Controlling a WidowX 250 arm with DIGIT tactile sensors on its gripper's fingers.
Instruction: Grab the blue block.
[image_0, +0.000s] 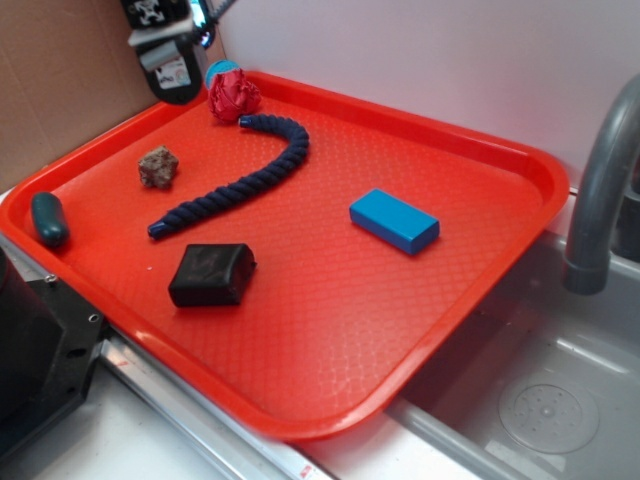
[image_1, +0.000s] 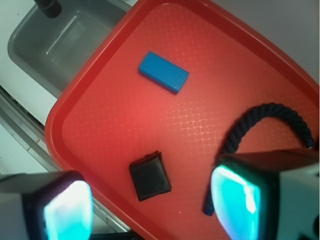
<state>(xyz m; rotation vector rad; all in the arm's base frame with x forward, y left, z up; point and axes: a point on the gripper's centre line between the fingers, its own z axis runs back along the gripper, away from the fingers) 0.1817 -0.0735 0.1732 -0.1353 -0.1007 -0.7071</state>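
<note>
The blue block lies flat on the red tray, right of centre; it also shows in the wrist view, near the top. My gripper hangs high above the tray's far left corner, well away from the block. In the wrist view the gripper is open and empty, its two glowing cyan pads wide apart, with the black block between them far below.
On the tray: a black block, a dark navy rope, a brown rock, a red crumpled thing by a small blue ball, a teal oblong thing on the left rim. A sink and grey faucet lie right.
</note>
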